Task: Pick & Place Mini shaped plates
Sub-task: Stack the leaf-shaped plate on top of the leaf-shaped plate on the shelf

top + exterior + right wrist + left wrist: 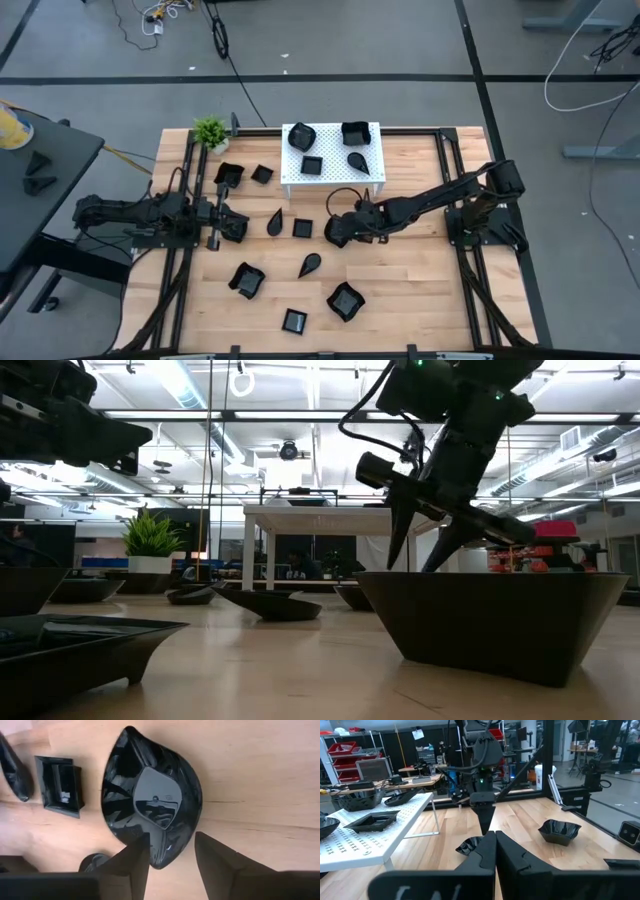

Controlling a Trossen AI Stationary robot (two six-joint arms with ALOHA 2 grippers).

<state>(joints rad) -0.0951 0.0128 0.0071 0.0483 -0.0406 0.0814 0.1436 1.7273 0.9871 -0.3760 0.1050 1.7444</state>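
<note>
Here, my right end effector (170, 852) hangs with fingers spread over the rim of a leaf-shaped plate (152, 795) on the tabletop (420, 280), gripping nothing. A small square plate (60, 785) lies just beside it. The white stand (372, 160) behind carries four more plates. My left end effector (495, 851) sits shut and empty at the table's left side.

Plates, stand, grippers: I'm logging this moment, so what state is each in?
Right gripper: open, fingers straddling the rim of a leaf-shaped plate.
Leaf-shaped plate: lying on the table, not lifted.
Left gripper: shut, empty, at the table's left.
White stand: upright, four plates on top.
Other plates: scattered on the table.
</note>
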